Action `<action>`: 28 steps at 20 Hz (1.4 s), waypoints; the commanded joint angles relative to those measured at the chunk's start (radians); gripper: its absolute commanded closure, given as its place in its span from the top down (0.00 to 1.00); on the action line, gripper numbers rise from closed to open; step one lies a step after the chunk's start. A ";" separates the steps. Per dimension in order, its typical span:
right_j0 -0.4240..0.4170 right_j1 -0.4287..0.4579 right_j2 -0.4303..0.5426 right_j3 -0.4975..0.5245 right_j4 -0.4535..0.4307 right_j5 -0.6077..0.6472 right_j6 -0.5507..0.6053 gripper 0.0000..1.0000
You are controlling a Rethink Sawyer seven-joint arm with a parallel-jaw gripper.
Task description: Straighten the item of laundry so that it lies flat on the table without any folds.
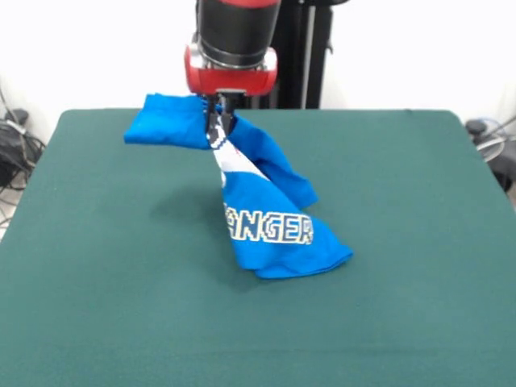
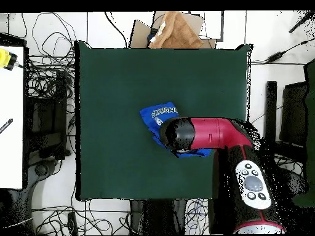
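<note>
Bare green table (image 1: 121,322) fills the near part of my front view, with nothing lying on it. Beyond that stretch I see the shirt (image 1: 278,234), bright blue, bunched and half raised. Its lower end rests on the table as a folded heap, white lettering facing me across that heap. From there the cloth rises in a twisted, narrowing band toward the gripper (image 1: 218,121). The gripper hangs under the red and black arm (image 1: 234,48), and it is pinching the shirt at the top of the band; the fingers are pressed together with cloth between them. Another flap of the shirt spreads sideways from the gripper, to the left in my front view, and I cannot tell whether that flap touches the table.

From overhead, the shirt (image 2: 161,114) sits near the table's (image 2: 111,80) middle, partly hidden under the arm (image 2: 212,135). White lettering shows on the part that sticks out from beneath the arm. Green felt surrounds the shirt on every side, well clear of all table edges.
</note>
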 commanded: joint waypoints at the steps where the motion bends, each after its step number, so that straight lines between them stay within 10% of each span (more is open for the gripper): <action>1: -0.033 -0.027 0.105 0.013 -0.036 0.020 -0.147 0.00; 21: -0.062 -0.022 0.183 0.041 -0.064 -0.052 -0.172 0.00; 28: -0.027 -0.438 0.212 0.241 0.061 0.015 -0.152 0.00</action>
